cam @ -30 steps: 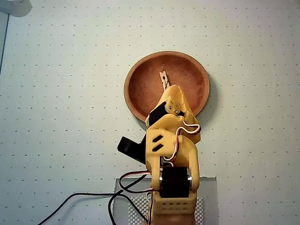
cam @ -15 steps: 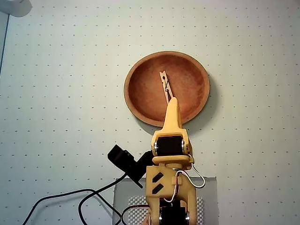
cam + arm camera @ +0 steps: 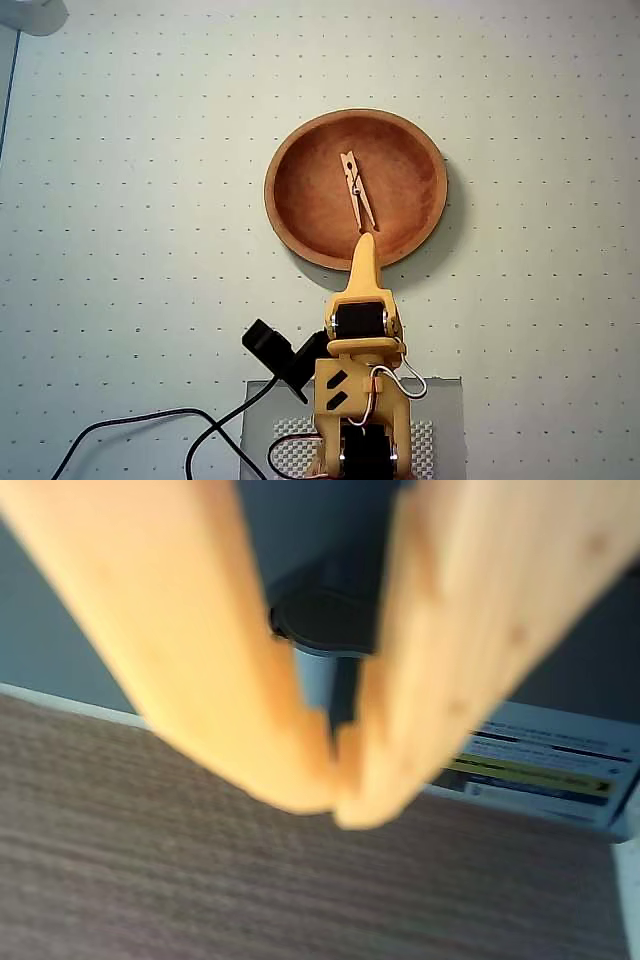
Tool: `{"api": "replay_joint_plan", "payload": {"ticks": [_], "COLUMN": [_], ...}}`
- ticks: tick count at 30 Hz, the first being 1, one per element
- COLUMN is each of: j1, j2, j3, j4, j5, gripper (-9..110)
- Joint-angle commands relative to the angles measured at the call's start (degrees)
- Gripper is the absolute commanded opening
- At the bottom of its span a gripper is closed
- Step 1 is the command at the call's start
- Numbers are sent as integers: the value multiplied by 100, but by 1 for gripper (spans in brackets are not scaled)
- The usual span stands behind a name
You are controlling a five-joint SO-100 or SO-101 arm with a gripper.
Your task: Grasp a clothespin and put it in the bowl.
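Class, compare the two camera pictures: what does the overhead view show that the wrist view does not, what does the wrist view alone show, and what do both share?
Only the overhead view shows the clothespin lying inside the bowl on the dotted mat. Only the wrist view shows the fingertips meeting, with a printed label behind them. Both show the yellow gripper, empty.

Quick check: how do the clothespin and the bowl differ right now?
The clothespin is slim, straight and light tan; the bowl is round, wide and reddish-brown. The clothespin lies inside the bowl, spanning roughly half its width; the bowl rests on the dotted mat. Both look wooden.
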Motion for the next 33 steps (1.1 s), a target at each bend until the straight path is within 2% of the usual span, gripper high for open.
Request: {"api": "replay_joint_plan", "payload": {"ticks": [1, 8, 33], "j1": [18, 18, 79], "j2": [53, 79, 79], "j3": [202, 782, 2979], "j4": [-316, -396, -369], "j5": [88, 659, 659], "gripper": [-3, -3, -3]}}
